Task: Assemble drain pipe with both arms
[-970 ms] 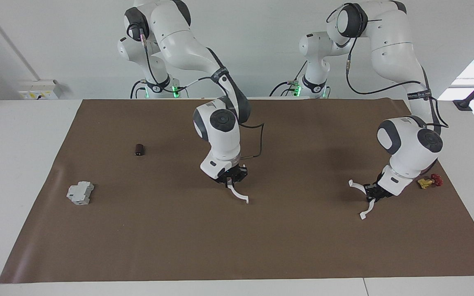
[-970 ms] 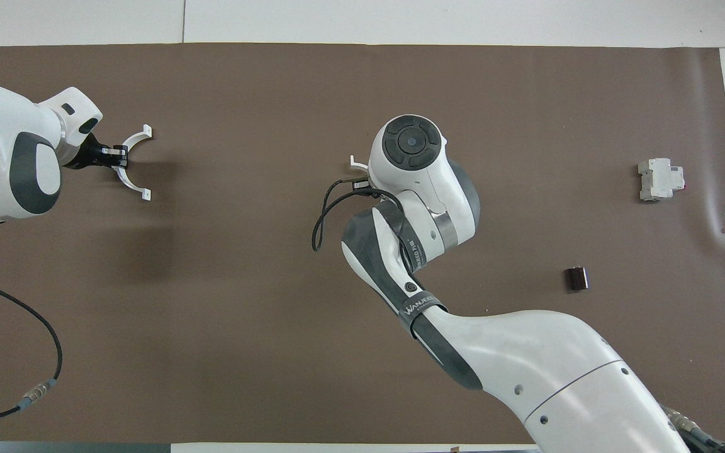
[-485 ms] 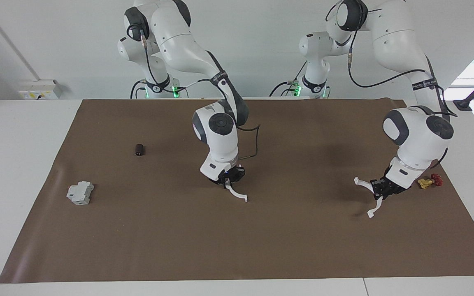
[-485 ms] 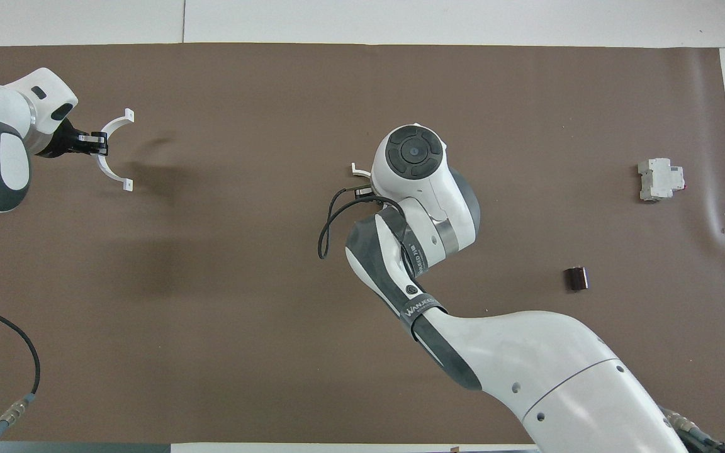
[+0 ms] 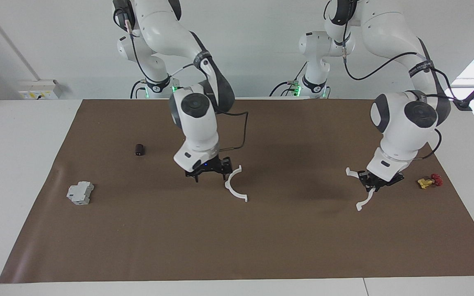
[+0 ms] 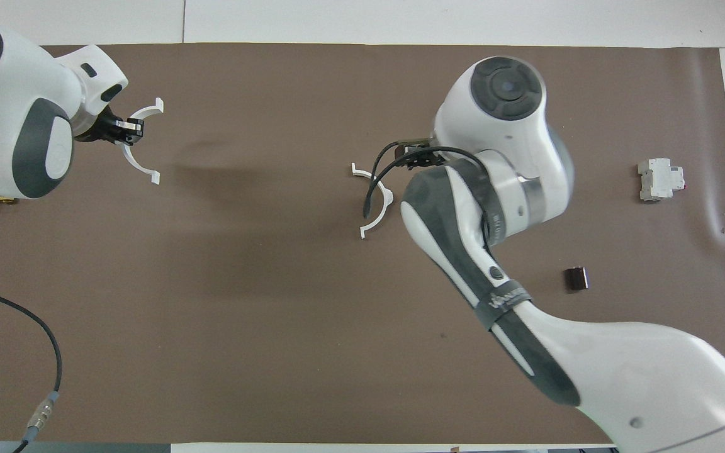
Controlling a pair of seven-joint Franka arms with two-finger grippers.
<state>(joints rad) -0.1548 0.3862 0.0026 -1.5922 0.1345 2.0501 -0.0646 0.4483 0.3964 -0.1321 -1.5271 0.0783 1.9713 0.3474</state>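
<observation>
Chg: my right gripper [image 5: 209,169] now wide, let go its half [image 5: 234,187] on mat; left gripper [image 5: 371,183] holds other half [image 5: 361,200] aloft, so joining's pending.

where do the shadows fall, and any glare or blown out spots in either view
Facing view: soft shadows on the mat beside both grippers, window at the frame edge blown out. Overhead view: a blurred shadow beside the left gripper's half-ring, no glare on the mat.

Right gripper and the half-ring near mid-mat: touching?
Apart. In the facing view the right gripper stands open beside the half-ring, which lies on the mat, brown mat showing between fingertip and arc.
</observation>
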